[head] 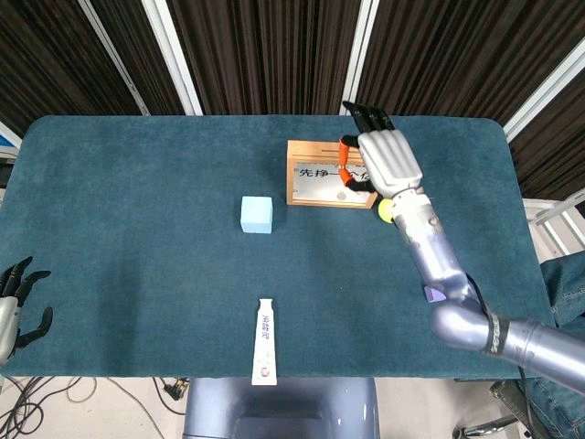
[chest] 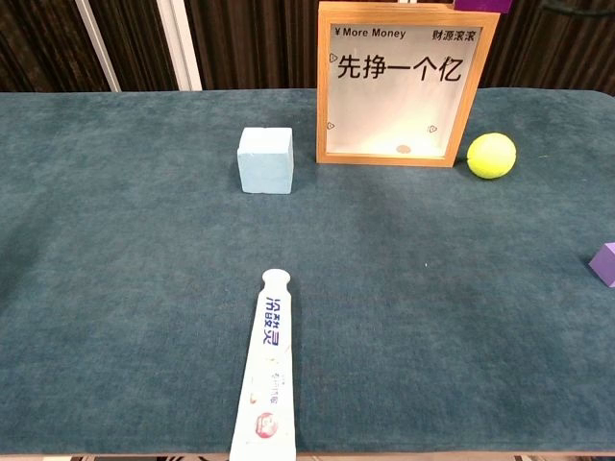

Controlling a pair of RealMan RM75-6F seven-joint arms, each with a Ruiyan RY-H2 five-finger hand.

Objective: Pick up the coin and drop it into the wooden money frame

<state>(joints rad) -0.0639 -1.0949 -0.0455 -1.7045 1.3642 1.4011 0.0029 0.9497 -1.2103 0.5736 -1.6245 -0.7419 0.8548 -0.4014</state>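
The wooden money frame [head: 311,174] stands upright at the table's back, with Chinese lettering on its face [chest: 389,84]. One coin [chest: 405,150] lies inside it at the bottom. My right hand [head: 384,157] hovers over the frame's top right corner, by the slot. Its orange-jointed thumb is pinched against a finger, and whatever sits in that pinch is too small to make out. The chest view does not show this hand. My left hand [head: 14,306] hovers over the table's near left corner, fingers spread and holding nothing.
A light blue cube [head: 257,213] sits left of the frame. A yellow ball [chest: 491,155] lies to the frame's right, and a purple cube [chest: 605,263] lies nearer on the right. A toothpaste tube [head: 264,340] rests near the front edge.
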